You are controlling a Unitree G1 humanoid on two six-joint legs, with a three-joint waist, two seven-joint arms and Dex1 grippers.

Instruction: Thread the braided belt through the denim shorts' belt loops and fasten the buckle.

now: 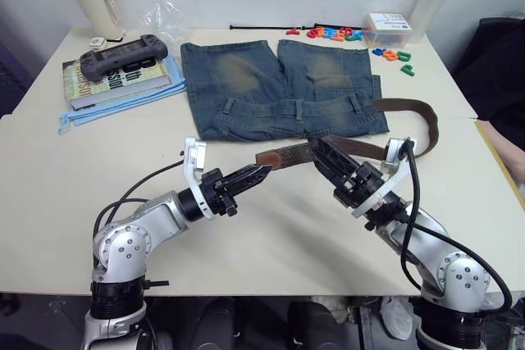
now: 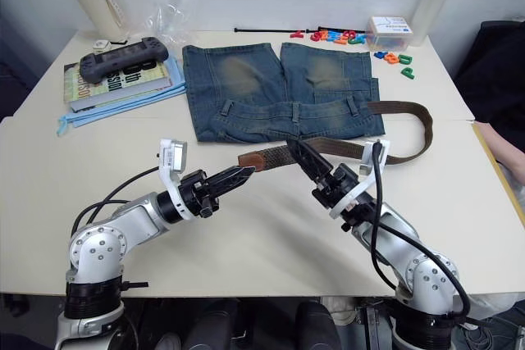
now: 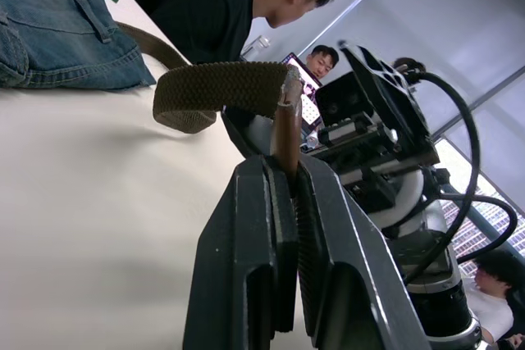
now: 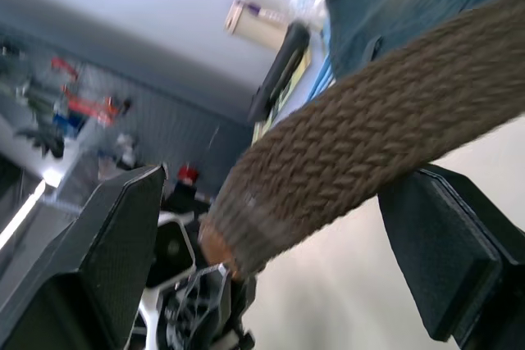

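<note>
Denim shorts lie flat on the table, waistband toward the robot. The braided belt curves from the waistband's right end around to the front, its free tip raised just before the waistband. Left gripper: fingers pressed together, pinching the belt tip. Right gripper: fingers spread, one on each side of the strap, beside the left gripper. Books carrying a game controller lie to the left
</note>
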